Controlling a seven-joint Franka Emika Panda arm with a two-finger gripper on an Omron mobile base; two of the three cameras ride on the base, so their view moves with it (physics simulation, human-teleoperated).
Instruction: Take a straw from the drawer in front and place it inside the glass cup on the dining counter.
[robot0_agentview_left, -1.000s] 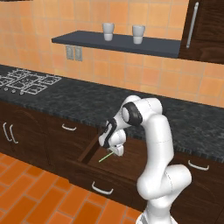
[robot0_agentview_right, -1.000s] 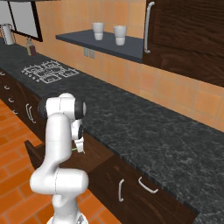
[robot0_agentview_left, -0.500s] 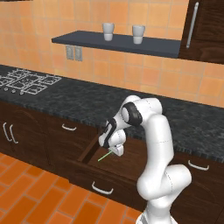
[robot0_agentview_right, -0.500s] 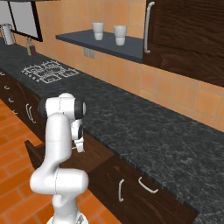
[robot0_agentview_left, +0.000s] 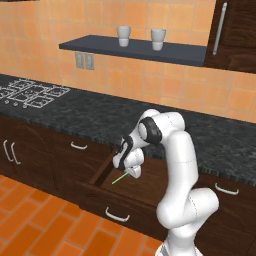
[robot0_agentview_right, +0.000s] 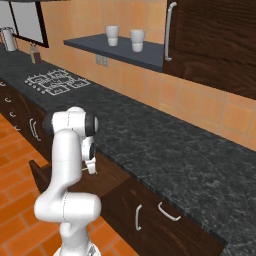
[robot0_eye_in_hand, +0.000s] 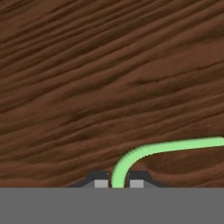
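Drawer (robot0_agentview_left: 145, 187), wide shallow dark brown wood with a small curved silver handle (robot0_agentview_left: 117, 215) on its front, stands pulled out from the dark cabinet run under the black speckled stone counter (robot0_agentview_left: 100, 112). Its front panel juts over the orange tiled floor (robot0_agentview_left: 35, 225), its left side wall rises just left of the gripper, and bare wood floor lies open on the drawer's right half. Counter edge overhangs the drawer's rear part, close above the white arm's wrist.

Two-finger gripper (robot0_agentview_left: 131, 173) reaches down into the drawer's left part; in the right base view it (robot0_agentview_right: 91, 169) hangs just over the drawer. Jaws are narrow, pinched on the thin light green straw (robot0_eye_in_hand: 148, 153), which in the hand view runs up between the two dark fingertips (robot0_eye_in_hand: 101, 180) and bends off to the right over the wood grain. From the left base view the straw (robot0_agentview_left: 119, 178) slants down and left from the fingers, above the drawer's floor; whether its far end touches the wood can't be told.
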